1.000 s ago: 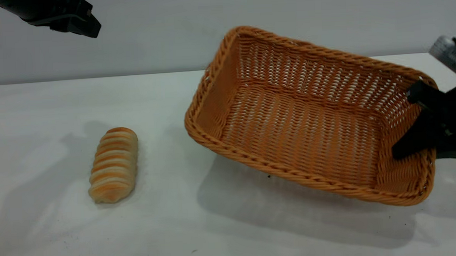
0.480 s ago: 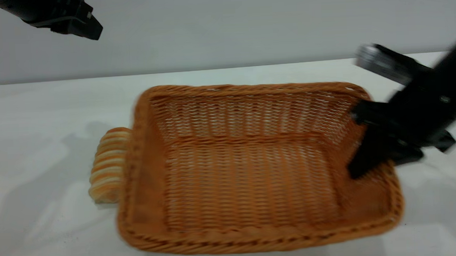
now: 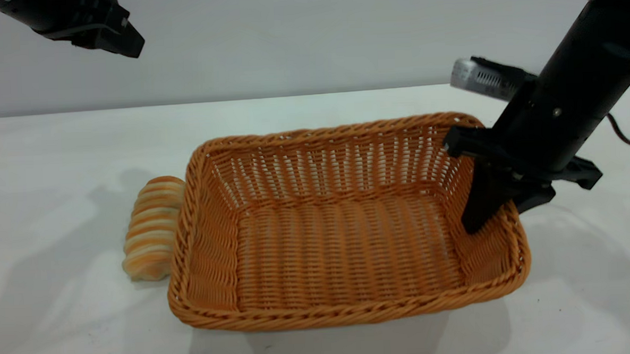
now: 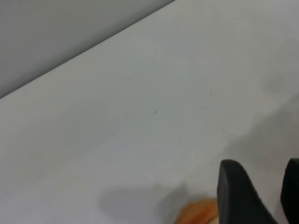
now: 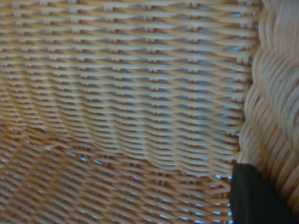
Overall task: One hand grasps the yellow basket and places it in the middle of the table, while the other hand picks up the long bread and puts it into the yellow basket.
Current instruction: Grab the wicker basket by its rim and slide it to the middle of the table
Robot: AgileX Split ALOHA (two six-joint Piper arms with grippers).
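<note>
The yellow basket [image 3: 313,132] hangs level just above the table [image 3: 61,326] near its middle. My right gripper [image 3: 500,217] is shut on the basket's right wall, one finger inside and one outside the rim. The right wrist view is filled by the basket's weave [image 5: 131,93], with one dark finger [image 5: 252,196] against the wall. The long bread [image 3: 149,227] lies just left of the basket, its right side hidden behind the rim. My left gripper [image 3: 123,44] hangs open high at the back left; in its wrist view an end of the bread [image 4: 198,212] shows beside the left gripper [image 4: 264,186].
A pale wall runs along the table's far edge. A silver-grey camera housing [image 3: 483,79] juts from the right arm above the basket's far right corner. Bare tabletop lies in front of the bread and at the front right.
The right gripper has carried the basket leftward from the right side, levelled it and now holds it just above the table beside the bread. The left arm has barely moved.
</note>
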